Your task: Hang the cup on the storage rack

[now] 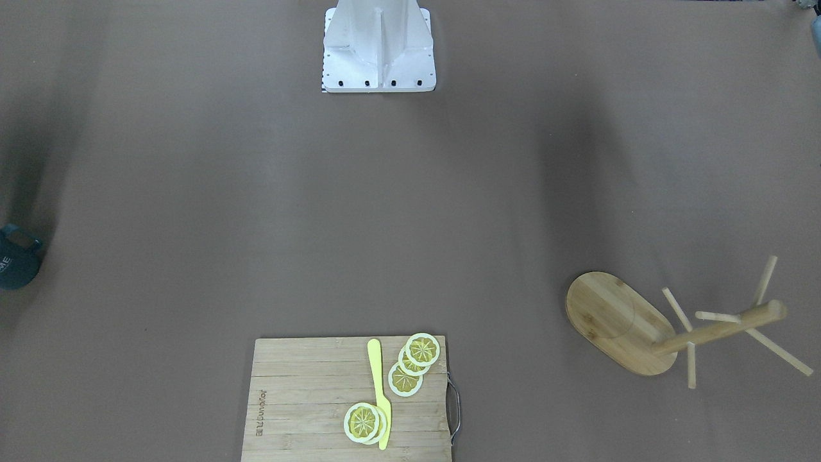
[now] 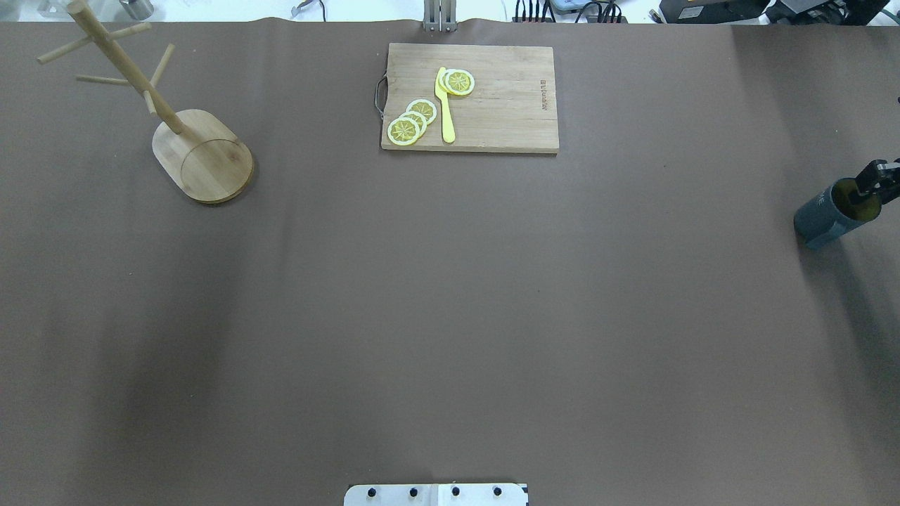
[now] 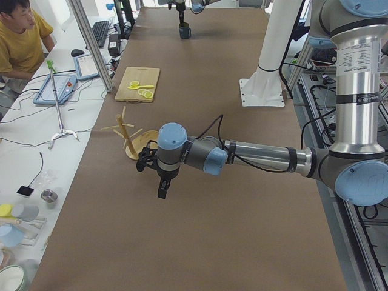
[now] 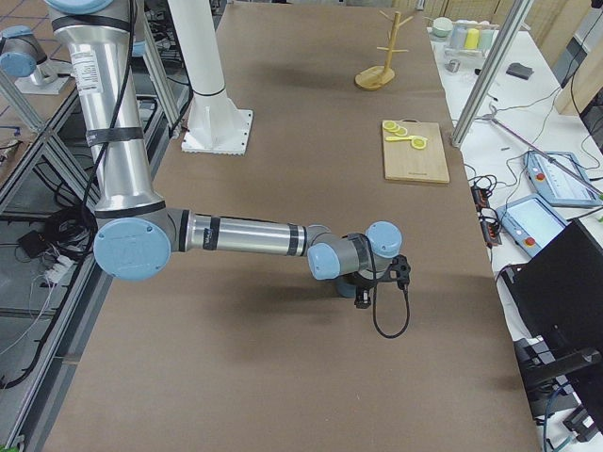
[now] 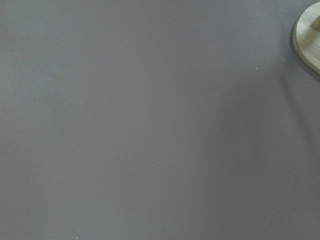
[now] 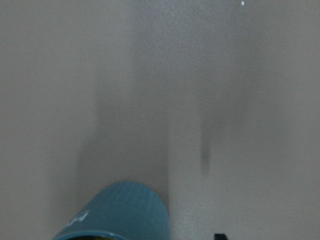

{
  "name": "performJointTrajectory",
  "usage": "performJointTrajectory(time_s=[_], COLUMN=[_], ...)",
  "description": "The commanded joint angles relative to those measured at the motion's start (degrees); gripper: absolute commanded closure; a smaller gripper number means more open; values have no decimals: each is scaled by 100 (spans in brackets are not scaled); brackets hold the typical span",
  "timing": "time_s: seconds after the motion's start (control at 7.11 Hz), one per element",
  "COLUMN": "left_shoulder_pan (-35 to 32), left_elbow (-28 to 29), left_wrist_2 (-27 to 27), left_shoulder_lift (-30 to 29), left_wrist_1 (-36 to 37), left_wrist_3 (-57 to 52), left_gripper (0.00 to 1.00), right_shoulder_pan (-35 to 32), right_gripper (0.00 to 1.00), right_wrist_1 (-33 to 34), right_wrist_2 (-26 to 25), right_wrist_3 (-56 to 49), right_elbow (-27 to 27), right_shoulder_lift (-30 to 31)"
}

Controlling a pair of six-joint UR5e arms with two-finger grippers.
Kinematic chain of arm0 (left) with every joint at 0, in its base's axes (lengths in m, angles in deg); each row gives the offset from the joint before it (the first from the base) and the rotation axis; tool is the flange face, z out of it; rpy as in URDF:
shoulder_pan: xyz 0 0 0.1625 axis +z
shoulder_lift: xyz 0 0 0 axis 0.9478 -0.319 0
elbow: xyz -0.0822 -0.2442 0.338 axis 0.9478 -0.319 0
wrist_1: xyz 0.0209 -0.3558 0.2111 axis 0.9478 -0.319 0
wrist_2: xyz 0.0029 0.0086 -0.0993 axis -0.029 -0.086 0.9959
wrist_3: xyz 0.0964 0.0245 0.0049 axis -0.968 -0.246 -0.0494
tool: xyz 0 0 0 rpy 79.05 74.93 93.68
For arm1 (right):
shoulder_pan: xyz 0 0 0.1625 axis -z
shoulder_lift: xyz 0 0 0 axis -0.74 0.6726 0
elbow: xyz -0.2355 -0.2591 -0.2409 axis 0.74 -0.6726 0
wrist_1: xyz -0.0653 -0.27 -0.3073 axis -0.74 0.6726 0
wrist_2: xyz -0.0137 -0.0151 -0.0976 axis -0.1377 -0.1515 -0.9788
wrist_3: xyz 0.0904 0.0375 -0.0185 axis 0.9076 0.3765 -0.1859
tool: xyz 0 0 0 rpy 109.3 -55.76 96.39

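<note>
Here the bench (image 2: 450,316) carries one cup (image 2: 828,216), one storage rack (image 2: 204,156) and one cutting board (image 2: 503,105), with two arms over it. The cup, dark teal with pale lettering, stands at the bench's far right edge in the overhead view, its yellowish mouth facing up. The right hand (image 2: 874,180) sits at the cup's rim with a dark finger reaching over the mouth, but whether it is clenched on the rim cannot be told. The right wrist view shows only the cup's upper side low in the picture. The rack stands upright on its oval base near the far left corner, well apart from the cup. It has one round post, and at least five thin pegs can be counted. The left hand (image 3: 162,189) hangs above the bench near the rack's base, fingers pointing down. It shows only in the side view, so whether it is released or clenched cannot be told. On the board lie five lemon slices (image 2: 413,121), three overlapping in one group and two in another, with one yellow knife (image 2: 446,112) between the groups. One operator (image 3: 21,39) in a yellow shirt sits beside the bench.
</note>
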Motion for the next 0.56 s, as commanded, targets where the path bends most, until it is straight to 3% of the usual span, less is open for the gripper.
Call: performJointTrajectory(time_s=[0.0, 0.14, 0.42], left_shoulder_pan=[0, 0, 9], left_elbow=[-15, -33, -50], left_wrist_2=[0, 9, 18], left_shoulder_lift=[2, 2, -7], left_wrist_1=[0, -9, -201], left_wrist_3=[9, 0, 0], left_gripper=[2, 2, 2], right_shoulder_pan=[22, 31, 170], right_gripper=[100, 100, 100], right_wrist_1=[-318, -319, -284], right_wrist_2=[37, 124, 230], right_wrist_3=[50, 59, 573], right_elbow=[24, 34, 627], right_shoulder_lift=[23, -20, -117])
